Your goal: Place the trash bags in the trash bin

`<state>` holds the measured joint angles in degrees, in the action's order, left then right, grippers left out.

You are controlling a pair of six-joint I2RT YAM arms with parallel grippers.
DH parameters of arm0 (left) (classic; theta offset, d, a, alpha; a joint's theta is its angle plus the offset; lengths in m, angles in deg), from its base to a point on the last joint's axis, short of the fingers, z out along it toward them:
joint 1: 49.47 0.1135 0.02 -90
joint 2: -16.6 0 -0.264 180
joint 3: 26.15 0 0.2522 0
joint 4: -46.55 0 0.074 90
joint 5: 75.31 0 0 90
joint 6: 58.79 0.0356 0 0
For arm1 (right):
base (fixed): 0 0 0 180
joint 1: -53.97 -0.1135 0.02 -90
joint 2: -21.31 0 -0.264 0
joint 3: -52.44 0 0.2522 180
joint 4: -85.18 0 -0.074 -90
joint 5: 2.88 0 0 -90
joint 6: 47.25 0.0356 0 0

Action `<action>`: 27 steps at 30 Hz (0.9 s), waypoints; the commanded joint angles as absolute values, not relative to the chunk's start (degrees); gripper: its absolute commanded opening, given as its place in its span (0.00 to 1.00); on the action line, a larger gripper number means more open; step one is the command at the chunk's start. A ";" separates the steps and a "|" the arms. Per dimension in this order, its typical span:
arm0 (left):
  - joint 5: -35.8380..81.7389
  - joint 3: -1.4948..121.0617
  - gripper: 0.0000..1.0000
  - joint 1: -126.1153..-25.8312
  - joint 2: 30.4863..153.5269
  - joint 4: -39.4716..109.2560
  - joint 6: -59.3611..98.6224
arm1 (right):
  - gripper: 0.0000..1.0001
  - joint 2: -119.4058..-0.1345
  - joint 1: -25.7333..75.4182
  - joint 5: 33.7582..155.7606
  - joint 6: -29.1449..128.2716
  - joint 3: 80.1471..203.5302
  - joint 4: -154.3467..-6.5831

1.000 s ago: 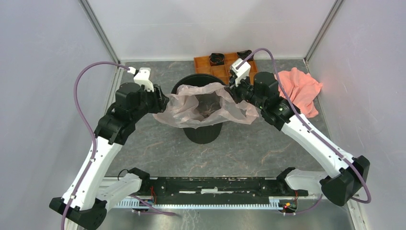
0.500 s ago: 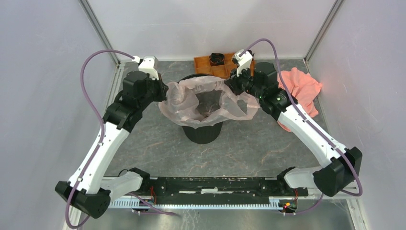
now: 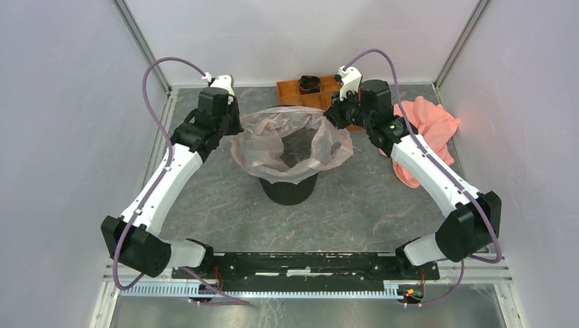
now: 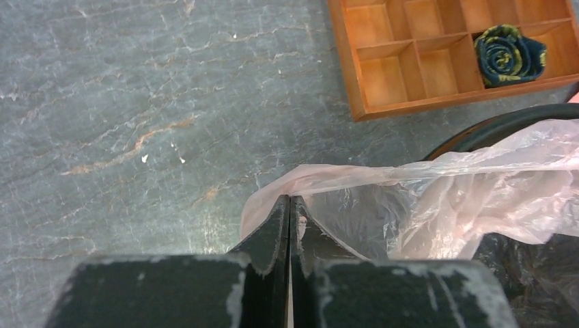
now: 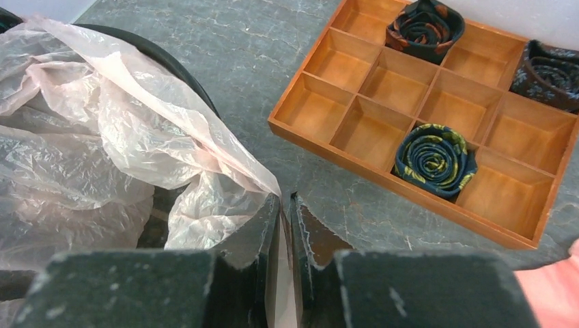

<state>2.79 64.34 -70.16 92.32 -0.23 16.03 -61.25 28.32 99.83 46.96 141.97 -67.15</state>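
The trash bag [image 3: 273, 140], thin pale pink translucent plastic, hangs open over the mouth of the black trash bin [image 3: 290, 191] at the table's middle. My left gripper [image 3: 235, 128] is shut on the bag's left edge, and film shows pinched at its tips [image 4: 289, 200]. My right gripper [image 3: 334, 116] is shut on the bag's right edge, with plastic running between its fingers [image 5: 276, 219]. The bag [image 4: 478, 184] spills across the bin's rim [image 4: 505, 123]. In the right wrist view the bag [image 5: 102, 137] covers most of the rim [image 5: 179, 70].
An orange compartment tray [image 3: 290, 92] with rolled ties [image 3: 309, 83] stands just behind the bin, close to both grippers [image 5: 372, 130] [image 4: 382, 78]. A salmon-pink cloth [image 3: 427, 130] lies at the right, under the right arm. Enclosure walls stand on three sides.
The left gripper has shut on the bag's left edge. Both arms moved toward the back, and the bag, spread wide before, now sits rounder over the bin's mouth.
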 commanded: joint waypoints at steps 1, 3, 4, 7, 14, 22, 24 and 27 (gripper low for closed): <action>2.28 61.15 0.02 -68.85 90.77 1.13 12.68 | 0.16 -62.84 29.13 103.23 48.36 145.12 -68.72; 3.07 58.61 0.02 -68.56 89.73 1.81 12.01 | 0.15 -63.22 29.17 104.71 48.99 144.98 -69.55; 3.55 57.29 0.02 -68.45 89.32 2.13 11.58 | 0.16 -63.49 29.12 105.04 49.30 144.91 -69.94; 4.75 54.20 0.02 -68.37 88.70 2.84 10.77 | 0.16 -64.15 29.14 105.70 50.12 144.57 -70.93; 8.77 48.38 0.02 -68.37 85.96 4.37 8.61 | 0.15 -63.97 30.35 103.96 49.30 138.81 -71.92; 9.42 47.68 0.02 -68.30 81.26 6.13 8.06 | 0.16 -61.97 31.38 107.66 51.20 138.24 -73.68; 8.36 49.59 0.02 -68.25 80.23 6.70 8.75 | 0.17 -62.22 31.40 109.10 52.58 139.07 -75.68; 6.04 53.44 0.02 -68.24 80.80 7.45 9.57 | 0.17 -63.76 31.35 110.59 55.10 140.47 -78.37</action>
<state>8.76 48.37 -68.28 81.77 6.88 8.77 -63.81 30.99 107.87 51.68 137.51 -72.98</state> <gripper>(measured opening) 0.028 0.171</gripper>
